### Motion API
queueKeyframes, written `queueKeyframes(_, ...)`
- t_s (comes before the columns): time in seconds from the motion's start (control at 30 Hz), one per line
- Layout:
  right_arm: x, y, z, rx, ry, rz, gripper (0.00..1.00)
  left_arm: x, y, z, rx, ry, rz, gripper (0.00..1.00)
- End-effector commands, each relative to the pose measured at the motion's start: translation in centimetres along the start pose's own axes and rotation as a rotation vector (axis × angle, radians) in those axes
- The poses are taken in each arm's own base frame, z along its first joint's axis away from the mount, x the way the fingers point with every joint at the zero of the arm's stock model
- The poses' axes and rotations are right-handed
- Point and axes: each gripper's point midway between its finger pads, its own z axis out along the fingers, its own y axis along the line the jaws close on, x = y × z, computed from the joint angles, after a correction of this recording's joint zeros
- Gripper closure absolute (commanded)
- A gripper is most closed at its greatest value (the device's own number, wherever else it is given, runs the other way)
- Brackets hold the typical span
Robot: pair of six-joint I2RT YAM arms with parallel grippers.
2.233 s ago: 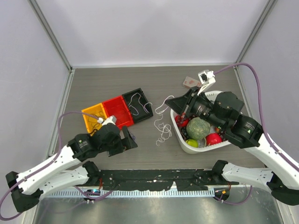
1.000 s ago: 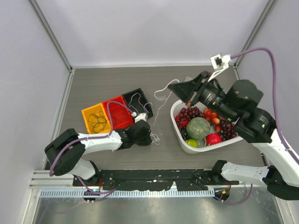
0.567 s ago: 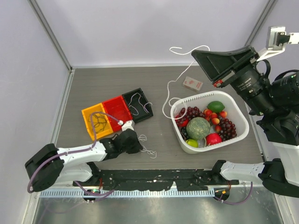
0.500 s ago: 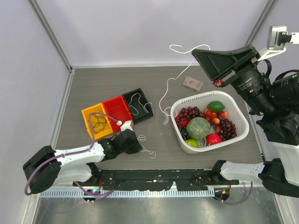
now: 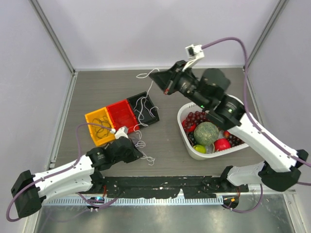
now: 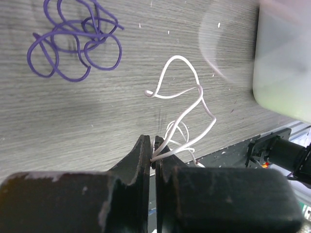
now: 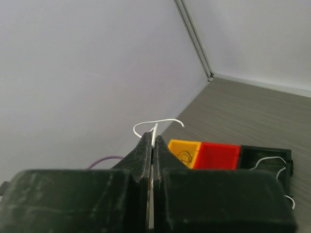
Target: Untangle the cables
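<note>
Slack from the white cable (image 6: 199,91) lies looped on the table (image 6: 97,111) just past the left fingers (image 6: 142,154), which are clamped shut on it low over the surface. The right fingers (image 7: 145,145) are pressed shut on another white cable held in the air, a short curl poking out beyond their tips. From the right grip this cable hangs down over the black bin (image 5: 137,96). Half a second earlier the right fingers were raised high beyond the fruit basket (image 5: 214,154). They now sit lower and further left, behind the bins, while the left fingers remain near the same spot.
</note>
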Motion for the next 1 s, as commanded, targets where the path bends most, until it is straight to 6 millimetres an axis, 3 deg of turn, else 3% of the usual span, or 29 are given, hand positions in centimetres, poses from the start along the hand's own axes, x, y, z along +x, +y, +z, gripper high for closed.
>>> queueKeyframes(0.0,-1.3,-0.9,2.0,0.030,-0.102,-0.066,0.99,1.1,0.7,-0.6,-0.025,0.050,-0.093,0.98)
queueKeyframes(0.3,3.4,-4.5,5.8,0.075,-0.059,-0.128,0.99,1.4,0.3,-1.7,-0.011,0.076,-0.132,0.99)
queueKeyframes(0.53,7.9,-9.1,7.8,0.122,-0.010,-0.147,0.99,1.1,-0.3,-2.5,0.004,0.077,-0.156,0.99)
queueKeyframes(0.67,12.2,-12.1,8.7,0.161,0.064,-0.180,0.99,0.7,-1.4,-3.3,0.037,0.076,-0.160,0.99)
queueKeyframes(0.8,18.6,-15.8,9.9,0.215,0.215,-0.227,0.99,-0.3,-3.0,-4.5,0.083,0.064,-0.160,0.99)
queueKeyframes(0.97,23.6,-19.0,11.4,0.274,0.362,-0.264,0.99,-1.1,-3.9,-6.0,0.097,0.049,-0.159,0.99)
